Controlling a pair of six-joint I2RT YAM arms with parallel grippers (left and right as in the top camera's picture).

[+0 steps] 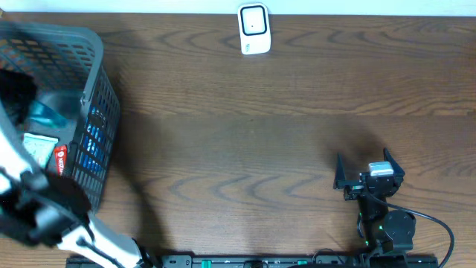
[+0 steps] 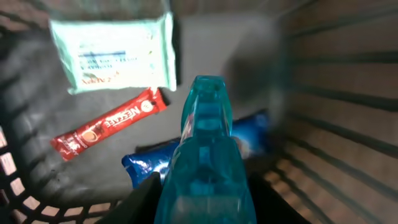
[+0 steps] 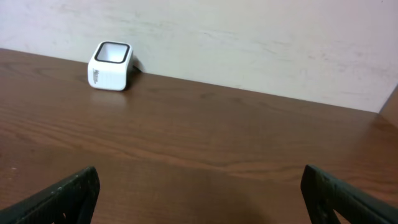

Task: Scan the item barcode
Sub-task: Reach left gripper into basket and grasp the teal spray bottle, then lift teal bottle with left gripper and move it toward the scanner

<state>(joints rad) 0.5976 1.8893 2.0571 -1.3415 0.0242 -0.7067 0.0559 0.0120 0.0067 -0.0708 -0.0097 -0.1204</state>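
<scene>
Overhead: basket (image 1: 95, 89) at nine o'clock, scanner (image 1: 253, 30) at twelve, right gripper (image 1: 364, 162) at four, jaws wide. Left wrist: left gripper (image 2: 205, 196) clamps the teal bottle (image 2: 205, 143) above the basket floor, at six. Right wrist: scanner (image 3: 110, 65) at ten o'clock.

Mock shop checkout, set up as a test bench. Brown wooden table (image 1: 245, 134), plain pale wall (image 3: 249, 37) behind. White barcode scanner (image 1: 253, 28) at table's far edge. Grey plastic basket (image 1: 100, 97) at left edge with packaged goods: wipes (image 2: 115, 53), coffee sachet (image 2: 109, 123), teal bottle (image 2: 205, 155).

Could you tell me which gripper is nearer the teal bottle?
Left. The left gripper clasps the teal bottle inside the basket; the right gripper is across the table.
</scene>
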